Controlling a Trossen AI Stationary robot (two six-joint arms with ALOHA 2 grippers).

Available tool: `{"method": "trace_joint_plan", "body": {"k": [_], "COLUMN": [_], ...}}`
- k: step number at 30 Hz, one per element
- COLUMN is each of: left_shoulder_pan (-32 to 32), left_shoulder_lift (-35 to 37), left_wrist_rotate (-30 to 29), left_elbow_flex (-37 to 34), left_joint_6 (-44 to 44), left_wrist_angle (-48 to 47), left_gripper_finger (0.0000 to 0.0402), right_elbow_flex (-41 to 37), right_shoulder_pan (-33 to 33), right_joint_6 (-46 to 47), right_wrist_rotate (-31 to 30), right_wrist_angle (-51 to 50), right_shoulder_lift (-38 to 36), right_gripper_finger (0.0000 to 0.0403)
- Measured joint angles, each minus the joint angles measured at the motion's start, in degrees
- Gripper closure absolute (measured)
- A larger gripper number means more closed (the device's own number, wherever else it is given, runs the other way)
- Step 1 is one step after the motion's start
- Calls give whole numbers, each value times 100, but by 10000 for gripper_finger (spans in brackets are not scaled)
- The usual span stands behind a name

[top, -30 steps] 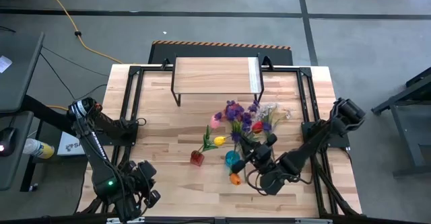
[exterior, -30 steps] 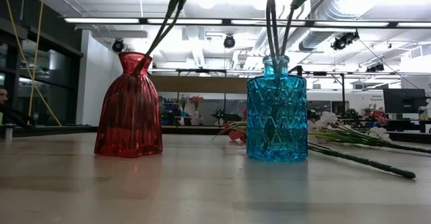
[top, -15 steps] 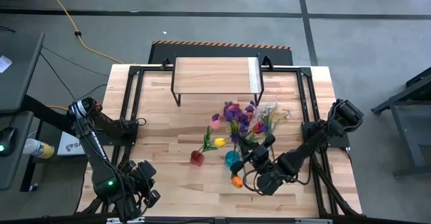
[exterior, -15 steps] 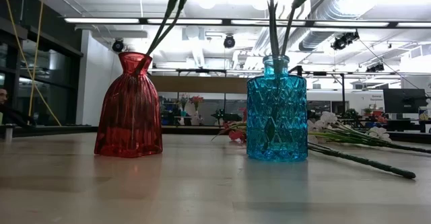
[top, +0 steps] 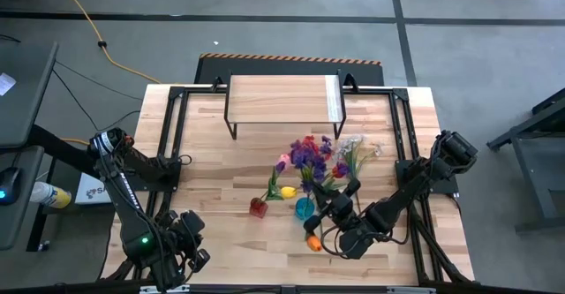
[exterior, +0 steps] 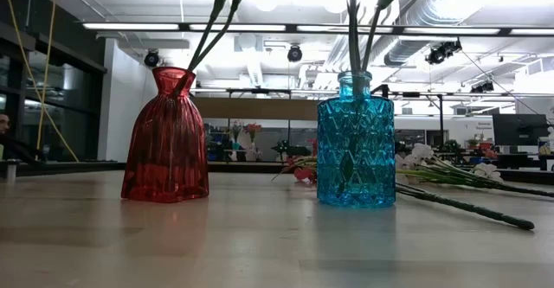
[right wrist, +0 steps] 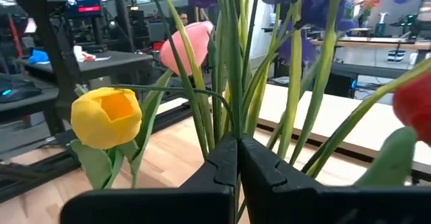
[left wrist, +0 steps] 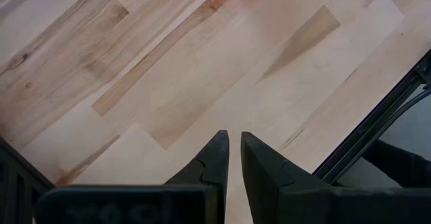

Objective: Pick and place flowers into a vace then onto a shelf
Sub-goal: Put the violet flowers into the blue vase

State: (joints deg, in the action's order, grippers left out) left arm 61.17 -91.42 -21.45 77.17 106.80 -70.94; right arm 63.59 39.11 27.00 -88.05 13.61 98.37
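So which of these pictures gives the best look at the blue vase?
The low view: the blue vase stands side-on there, showing its diamond-patterned glass and the green stems in its neck. The high view shows only its small teal mouth from above, under the blooms. The right wrist view shows stems and tulips but no vase; the left wrist view shows only tabletop.

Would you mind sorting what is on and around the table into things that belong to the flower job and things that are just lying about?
Part of the job:
- blue vase
- red vase
- loose flowers on the table
- stem in the right gripper
- shelf

Just lying about:
- yellow cable on the floor
- left gripper, parked at the table's corner
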Motion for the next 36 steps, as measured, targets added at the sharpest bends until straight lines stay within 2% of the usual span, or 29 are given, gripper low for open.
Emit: {"method": "trace_joint_plan", "body": {"k": [20,29,36], "left_shoulder_pan": [0,0,0], "left_shoulder_lift": [0,0,0], "left_wrist_rotate": [-199,-208,-210], "left_elbow_flex": [0,0,0], "left_joint_6": [0,-161,-166], "left_wrist_angle": [9,23,28], "left_gripper_finger": [328,328,328], "right_elbow_flex": [-2,-321,-337], "right_shoulder_pan": [73,66,28], "right_joint_6": [105,300,278], "right_wrist_rotate": [-170,393,757], "right_wrist_angle": [218,467,470], "right_shoulder_lift": [-4,-11,-11], "right_gripper_finger": [402,400,376]}}
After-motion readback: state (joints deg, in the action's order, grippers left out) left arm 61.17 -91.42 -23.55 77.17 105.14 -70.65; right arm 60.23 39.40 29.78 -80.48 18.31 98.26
